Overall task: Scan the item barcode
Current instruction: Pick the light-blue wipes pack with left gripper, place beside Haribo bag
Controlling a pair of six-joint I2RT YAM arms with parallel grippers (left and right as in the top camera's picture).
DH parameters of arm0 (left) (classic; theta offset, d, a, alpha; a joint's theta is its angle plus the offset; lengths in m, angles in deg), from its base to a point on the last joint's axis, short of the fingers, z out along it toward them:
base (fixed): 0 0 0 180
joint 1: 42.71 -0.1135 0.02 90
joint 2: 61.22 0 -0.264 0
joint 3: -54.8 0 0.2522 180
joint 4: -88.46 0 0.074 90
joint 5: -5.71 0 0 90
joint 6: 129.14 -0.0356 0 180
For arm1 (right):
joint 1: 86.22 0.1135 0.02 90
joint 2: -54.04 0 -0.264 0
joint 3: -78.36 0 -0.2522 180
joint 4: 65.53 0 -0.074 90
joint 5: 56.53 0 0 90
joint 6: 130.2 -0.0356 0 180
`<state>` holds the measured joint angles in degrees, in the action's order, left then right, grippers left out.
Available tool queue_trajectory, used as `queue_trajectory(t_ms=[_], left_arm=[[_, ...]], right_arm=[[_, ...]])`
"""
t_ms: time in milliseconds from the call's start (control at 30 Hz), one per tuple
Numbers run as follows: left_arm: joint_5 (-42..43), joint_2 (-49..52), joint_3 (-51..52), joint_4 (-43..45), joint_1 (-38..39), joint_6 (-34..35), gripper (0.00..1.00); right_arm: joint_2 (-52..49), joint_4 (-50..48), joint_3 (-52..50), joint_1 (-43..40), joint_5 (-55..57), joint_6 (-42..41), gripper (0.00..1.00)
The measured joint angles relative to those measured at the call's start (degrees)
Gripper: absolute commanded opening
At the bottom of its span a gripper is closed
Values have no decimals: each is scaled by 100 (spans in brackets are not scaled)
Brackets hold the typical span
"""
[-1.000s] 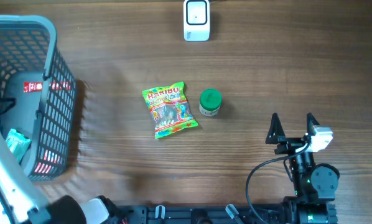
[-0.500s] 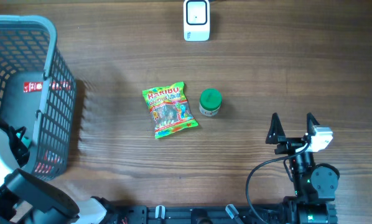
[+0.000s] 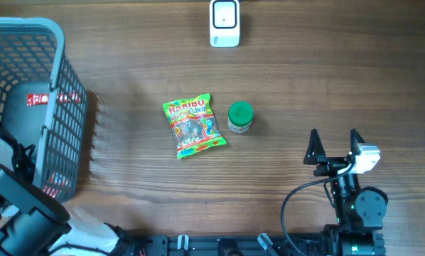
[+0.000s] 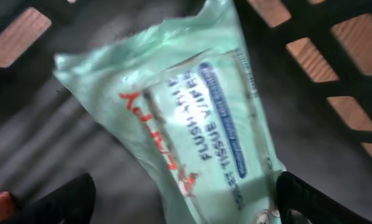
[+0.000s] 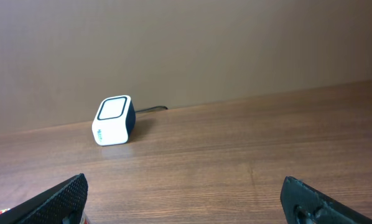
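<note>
The pale-green soft plastic tissue pack [image 4: 192, 124] lies on the floor of the grey mesh basket [image 3: 69, 107], between the spread, unclosed jaws of the left gripper [image 4: 186, 196]; light, squashy and slippery, it likely wants a gentle pinch across its width.

The table [image 3: 305, 85] was brown wood, visibly grained and matt. The basket [image 3: 28, 28] was dull grey plastic lattice. The Haribo bag [image 3: 192, 126] was glossy printed film, the tissue pack [image 4: 186, 124] crinkled, shiny pale-green wrap, and the barcode scanner [image 3: 224, 23] smooth white plastic.
</note>
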<state>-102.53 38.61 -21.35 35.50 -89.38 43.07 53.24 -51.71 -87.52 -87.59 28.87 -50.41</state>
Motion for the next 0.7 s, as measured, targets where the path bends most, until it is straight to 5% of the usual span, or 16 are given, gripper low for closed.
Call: queue_trajectory(t_ms=[167, 467, 700], left_arm=[[-81, 48, 0, 68, 0, 59, 22], [632, -76, -101, 66, -33, -341, 24], [4039, -1613, -909, 765, -24, -708, 21]], right_arm=[[0, 0, 0, 0, 0, 0, 100], [2, 0, 0, 0, 0, 0, 100], [0, 4, 0, 0, 0, 0, 100]])
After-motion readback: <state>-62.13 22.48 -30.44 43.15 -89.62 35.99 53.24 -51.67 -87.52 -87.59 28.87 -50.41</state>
